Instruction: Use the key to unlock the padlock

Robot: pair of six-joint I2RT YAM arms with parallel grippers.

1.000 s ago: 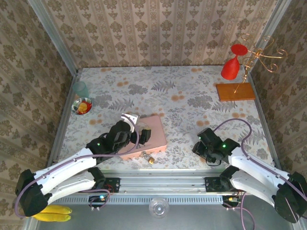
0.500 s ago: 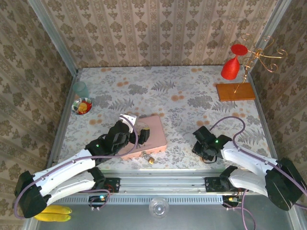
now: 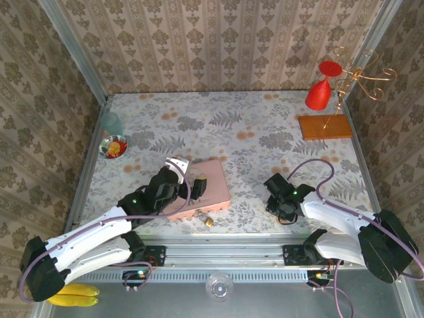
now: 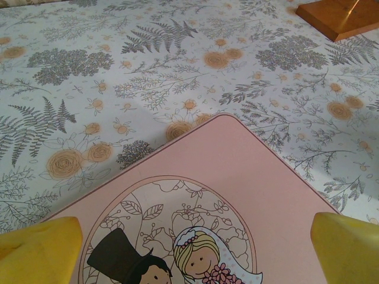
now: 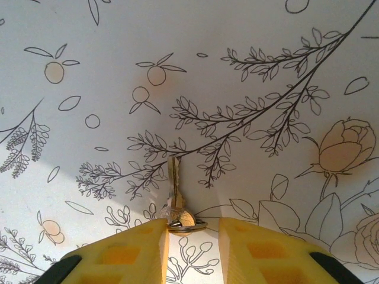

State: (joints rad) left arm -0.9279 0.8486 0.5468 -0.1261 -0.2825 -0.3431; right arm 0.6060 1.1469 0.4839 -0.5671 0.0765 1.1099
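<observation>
Straddled the key (image 5: 173,195) on the surface (image 5: 266,47) with nearly closed right end effector (image 5: 190,228), grip unclear; needed closing, lifting, carrying to the padlock (image 3: 208,222).

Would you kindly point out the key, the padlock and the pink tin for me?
key (image 5: 173,186), right wrist view, on its blade.
padlock (image 3: 208,222), top external view, on its brass body.
pink tin (image 4: 237,171), left wrist view, on its lid's bare corner.

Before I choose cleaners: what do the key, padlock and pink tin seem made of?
Key: silvery metal, dull sheen on its blade. Padlock: probably brass, gold-coloured glint. Pink tin: likely painted sheet metal, matte, with a printed cartoon lid.
</observation>
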